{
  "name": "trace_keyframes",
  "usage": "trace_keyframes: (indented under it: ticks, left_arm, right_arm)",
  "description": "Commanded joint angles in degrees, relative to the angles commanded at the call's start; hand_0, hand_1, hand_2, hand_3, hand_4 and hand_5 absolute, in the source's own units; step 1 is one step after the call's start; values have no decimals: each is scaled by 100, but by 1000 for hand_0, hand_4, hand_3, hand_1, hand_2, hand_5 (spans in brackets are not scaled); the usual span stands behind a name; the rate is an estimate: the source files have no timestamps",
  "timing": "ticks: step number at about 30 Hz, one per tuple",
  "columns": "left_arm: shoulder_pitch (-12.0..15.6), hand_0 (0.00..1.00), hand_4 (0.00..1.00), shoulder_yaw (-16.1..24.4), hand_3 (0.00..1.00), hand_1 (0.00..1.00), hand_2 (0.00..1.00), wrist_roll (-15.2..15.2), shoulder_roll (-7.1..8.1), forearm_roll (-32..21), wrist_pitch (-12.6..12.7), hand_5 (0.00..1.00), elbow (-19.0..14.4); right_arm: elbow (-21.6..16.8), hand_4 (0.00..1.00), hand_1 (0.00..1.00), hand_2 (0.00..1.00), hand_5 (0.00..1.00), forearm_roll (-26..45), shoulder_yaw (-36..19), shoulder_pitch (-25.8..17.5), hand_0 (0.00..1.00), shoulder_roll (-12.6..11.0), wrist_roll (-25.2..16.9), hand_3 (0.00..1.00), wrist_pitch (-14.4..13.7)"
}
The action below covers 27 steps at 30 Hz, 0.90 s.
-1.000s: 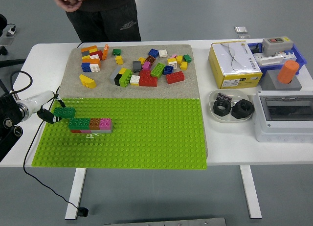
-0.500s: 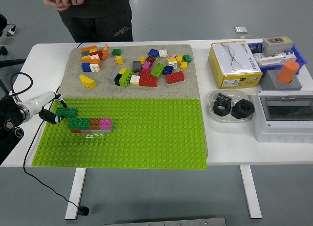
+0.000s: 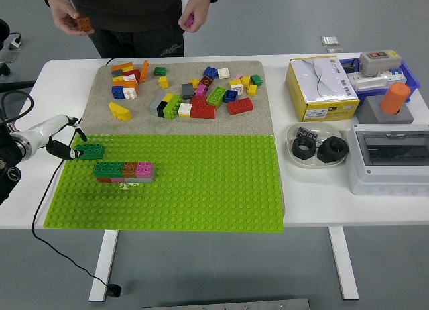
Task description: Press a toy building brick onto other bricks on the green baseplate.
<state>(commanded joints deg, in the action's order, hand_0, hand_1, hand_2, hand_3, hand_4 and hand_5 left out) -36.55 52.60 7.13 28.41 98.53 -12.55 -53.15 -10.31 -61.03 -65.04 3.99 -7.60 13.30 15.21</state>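
The task is partly under way, by the look of it. A short row of joined bricks [image 3: 124, 170] (green, brown, pink on top, with a lower layer beneath) already stands on the green baseplate [image 3: 201, 189], left of the frame's centre. The dark green brick [image 3: 89, 151] to be added is not yet seated: it sits just up and left of that row, apart from it, resting on the baseplate, not held by the left hand [image 3: 60, 139]. What is left, as I judge it, is to bring the brick over the row, line up the studs and press down.

The left arm enters from the left edge at mid-height, its pale forearm angled toward the baseplate. Its dark fingers [image 3: 66, 152] are spread open at the brick's left end, not pinching it. The right hand is not in view.

At the top of the frame a person stands at the far side of the worktop [image 3: 315, 196], one hand [image 3: 74, 19] holding a small orange-brown brick, the other hand [image 3: 191, 18] a pinkish one. Loose bricks [image 3: 194, 95] lie scattered on the sandy mat [image 3: 100, 119] in the upper middle.
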Motion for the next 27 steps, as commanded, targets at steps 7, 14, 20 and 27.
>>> trace_keyframes:
  ticks: [7,14,20,27]
  left_arm:
    - [-22,994,753,-85,449,998,991,51,215,-166,-106,2,-198]
    - [-25,993,619,-51,760,998,998,-30,155,-123,-60,2,-125]
    - [-6,992,695,-111,825,998,998,-39,112,-70,-48,2,-76]
    - [-2,998,752,-245,855,998,998,82,88,-22,-186,2,-51]
  right_arm:
    - [0,600,649,664,998,-8,-33,-30,682,-25,-9,885,3]
    - [0,600,649,665,998,-76,-53,-32,684,-9,30,887,19]
    - [0,601,650,666,998,-94,-56,-45,684,-3,40,887,27]
    - [0,601,650,665,998,-71,-25,-39,683,-17,28,887,29]
